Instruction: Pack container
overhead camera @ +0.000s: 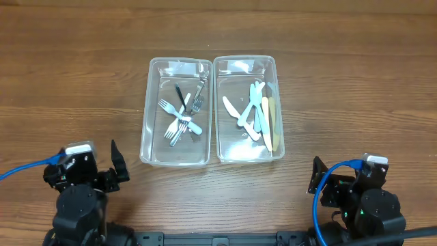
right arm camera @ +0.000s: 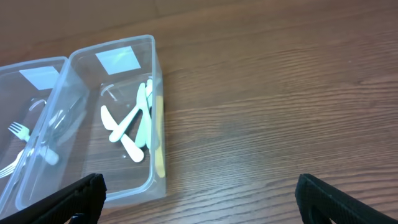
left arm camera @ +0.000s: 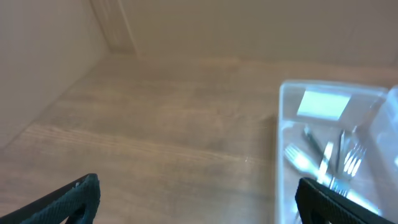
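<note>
Two clear plastic containers stand side by side mid-table. The left container (overhead camera: 151,109) holds several forks (overhead camera: 181,115); it also shows in the left wrist view (left arm camera: 281,124) with the forks (left arm camera: 329,162). The right container (overhead camera: 279,102) holds several pastel plastic knives (overhead camera: 257,113); it shows in the right wrist view (right arm camera: 158,68) with the knives (right arm camera: 140,121). My left gripper (left arm camera: 199,202) is open and empty near the front left edge. My right gripper (right arm camera: 202,199) is open and empty near the front right edge.
The wooden table (overhead camera: 341,89) spreads around both containers. Both arm bases sit at the front edge, the left one (overhead camera: 78,205) and the right one (overhead camera: 365,205), each with a blue cable. A light wall shows in the left wrist view (left arm camera: 186,25).
</note>
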You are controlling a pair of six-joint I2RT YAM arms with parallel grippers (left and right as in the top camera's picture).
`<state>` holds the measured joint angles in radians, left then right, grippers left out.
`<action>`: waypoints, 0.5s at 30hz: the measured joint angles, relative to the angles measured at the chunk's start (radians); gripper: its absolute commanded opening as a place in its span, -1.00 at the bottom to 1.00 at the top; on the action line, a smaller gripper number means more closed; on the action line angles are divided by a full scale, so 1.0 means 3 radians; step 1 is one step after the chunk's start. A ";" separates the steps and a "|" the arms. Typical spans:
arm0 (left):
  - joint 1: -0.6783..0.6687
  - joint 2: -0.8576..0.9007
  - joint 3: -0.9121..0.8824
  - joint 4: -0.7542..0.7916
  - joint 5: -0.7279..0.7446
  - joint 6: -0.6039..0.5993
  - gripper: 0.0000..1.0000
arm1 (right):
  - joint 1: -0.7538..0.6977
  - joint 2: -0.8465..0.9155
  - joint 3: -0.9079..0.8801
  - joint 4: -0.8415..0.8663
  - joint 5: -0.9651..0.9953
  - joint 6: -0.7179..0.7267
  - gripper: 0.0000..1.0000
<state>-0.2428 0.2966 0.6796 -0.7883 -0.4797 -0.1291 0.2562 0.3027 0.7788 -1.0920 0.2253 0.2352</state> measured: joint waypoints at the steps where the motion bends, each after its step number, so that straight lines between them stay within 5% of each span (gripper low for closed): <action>1: 0.0000 -0.0001 -0.0003 -0.0088 -0.0005 0.0000 1.00 | 0.0000 0.0000 -0.0001 -0.0004 0.0000 0.0000 1.00; 15: 0.0000 -0.0001 -0.0008 -0.0696 -0.0028 0.0000 1.00 | -0.0220 -0.0074 -0.0013 -0.0050 -0.0022 0.0000 1.00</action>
<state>-0.2428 0.2962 0.6773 -0.9970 -0.4881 -0.1291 0.1902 0.2806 0.7750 -1.1069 0.2188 0.2352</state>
